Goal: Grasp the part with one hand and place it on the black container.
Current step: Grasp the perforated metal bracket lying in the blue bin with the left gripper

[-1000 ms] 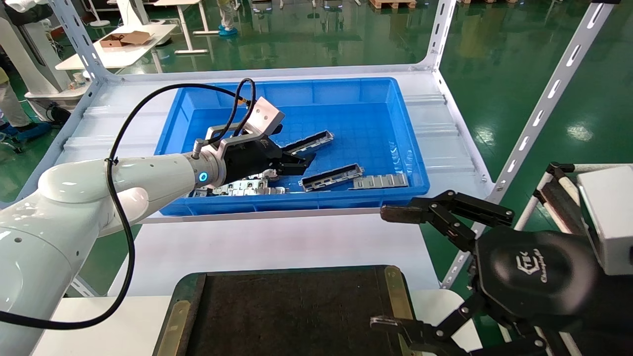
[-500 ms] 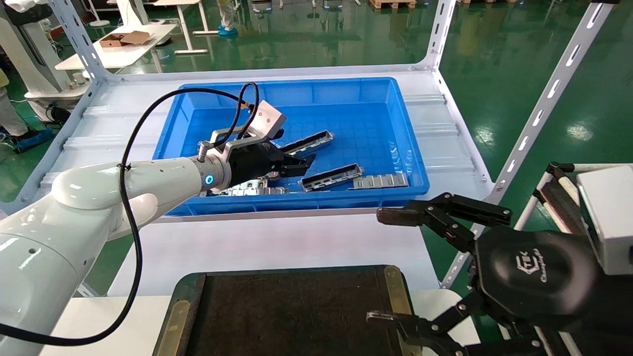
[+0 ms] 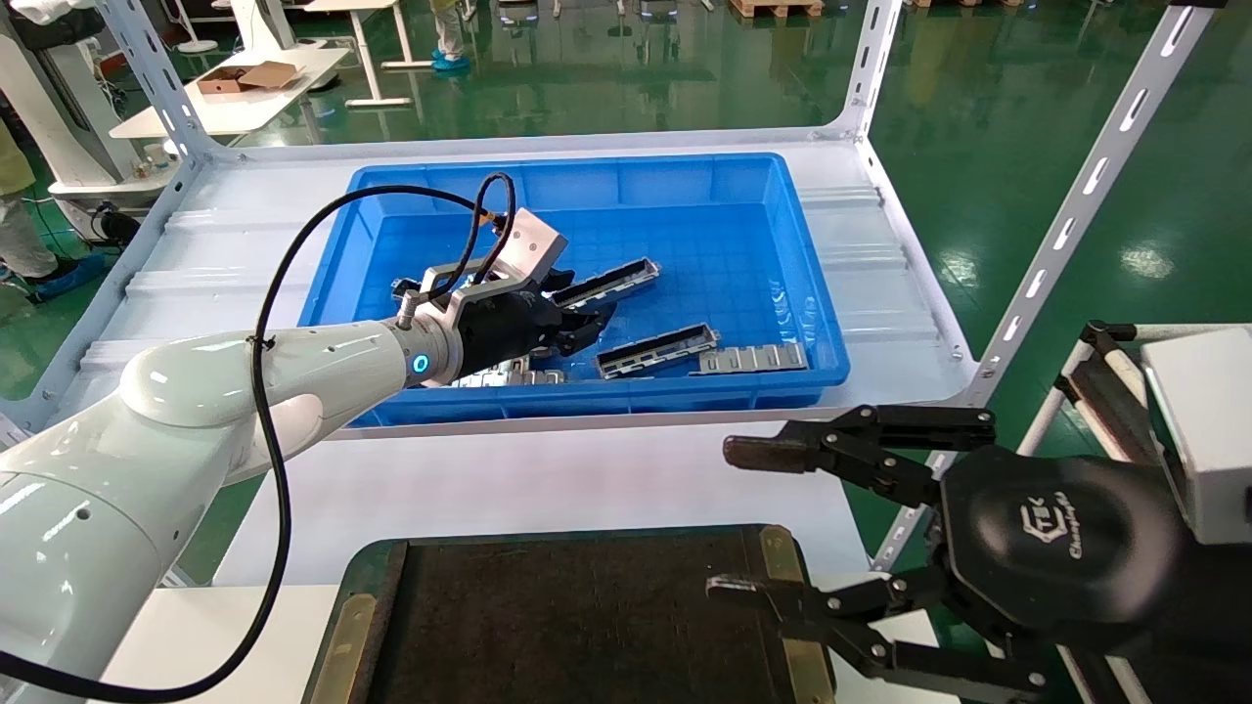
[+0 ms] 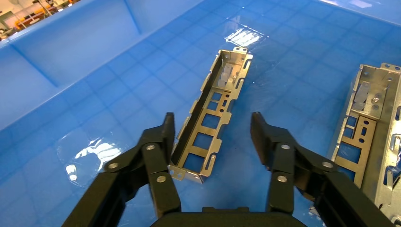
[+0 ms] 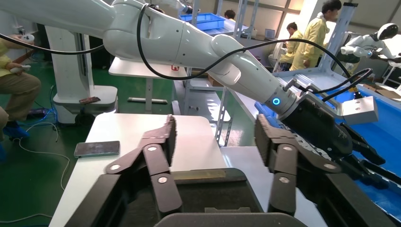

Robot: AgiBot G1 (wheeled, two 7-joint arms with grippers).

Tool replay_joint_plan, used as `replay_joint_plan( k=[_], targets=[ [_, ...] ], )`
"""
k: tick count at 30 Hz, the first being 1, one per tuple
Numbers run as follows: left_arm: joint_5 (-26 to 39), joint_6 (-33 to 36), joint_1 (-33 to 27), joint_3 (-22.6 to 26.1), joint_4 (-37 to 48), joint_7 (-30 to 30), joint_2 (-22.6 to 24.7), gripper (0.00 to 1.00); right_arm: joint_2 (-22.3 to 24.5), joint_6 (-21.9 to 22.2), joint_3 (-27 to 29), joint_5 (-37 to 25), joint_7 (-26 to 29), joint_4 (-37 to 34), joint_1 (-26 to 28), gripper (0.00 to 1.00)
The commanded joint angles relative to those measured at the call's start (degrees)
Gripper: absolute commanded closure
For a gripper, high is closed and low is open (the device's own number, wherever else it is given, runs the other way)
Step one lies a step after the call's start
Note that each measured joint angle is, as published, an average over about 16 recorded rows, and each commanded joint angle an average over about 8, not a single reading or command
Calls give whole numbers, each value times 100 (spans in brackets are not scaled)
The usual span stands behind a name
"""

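Note:
A grey metal channel bar, the part (image 3: 614,282), lies in the blue bin (image 3: 827,342). In the left wrist view the part (image 4: 213,111) lies flat with its near end between my fingers, close beside one finger (image 4: 165,137). My left gripper (image 3: 584,321) is open and low in the bin, straddling that end (image 4: 213,128). A second channel bar (image 3: 657,350) lies beside it (image 4: 366,118). The black container (image 3: 548,626) sits at the near edge. My right gripper (image 3: 736,518) hangs open and empty over its right corner (image 5: 215,130).
Flat silver plates (image 3: 499,372) lie in the bin at the near right (image 3: 753,358) and under my left arm. Slotted white shelf uprights (image 3: 1076,210) stand right of the bin. The black container's olive rim strip (image 3: 782,567) is below my right gripper.
My left gripper has sunk lower in the bin and closed in on the near end of the channel bar. My right gripper has partly closed over the container's corner.

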Motion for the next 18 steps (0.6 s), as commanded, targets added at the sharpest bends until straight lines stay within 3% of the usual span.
replay_joint_plan(
  k=[1,18],
  targets=[
    [-59,-20,6,63,-9,-15,-4,100,0,0,0,0,0,0,0,100],
    [-598,15,-5,355,-53,128,-24,100,0,0,-1,1,-1,0,0,100]
  ],
)
